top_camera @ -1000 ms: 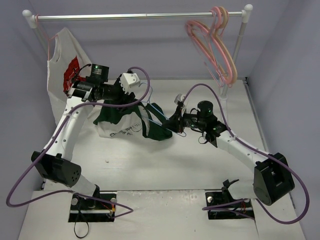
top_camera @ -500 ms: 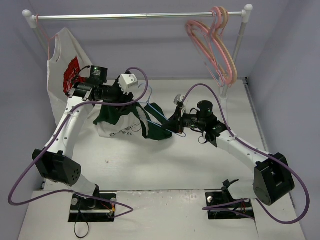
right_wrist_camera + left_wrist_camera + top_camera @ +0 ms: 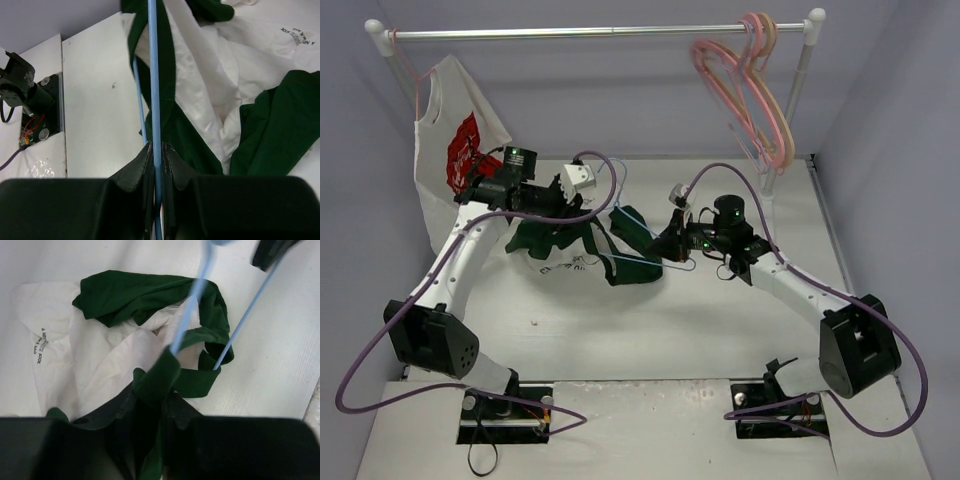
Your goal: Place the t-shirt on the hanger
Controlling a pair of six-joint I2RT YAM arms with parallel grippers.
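Two fingers [image 3: 117, 412] (left gripper [image 3: 153, 396]) pinch t-shirt [image 3: 140, 290].

T-shirt [image 3: 140, 290] between fingers [image 3: 116, 412], beside hanger [image 3: 192, 305]

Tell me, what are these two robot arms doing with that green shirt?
They are trying to get the dark green t-shirt onto a thin blue hanger. The left claw pinches a fold of the shirt and holds it up, while the right claw is clamped on the hanger's wire. The wire runs in among the folds, but most of the shirt lies bunched on the table, not yet hung.
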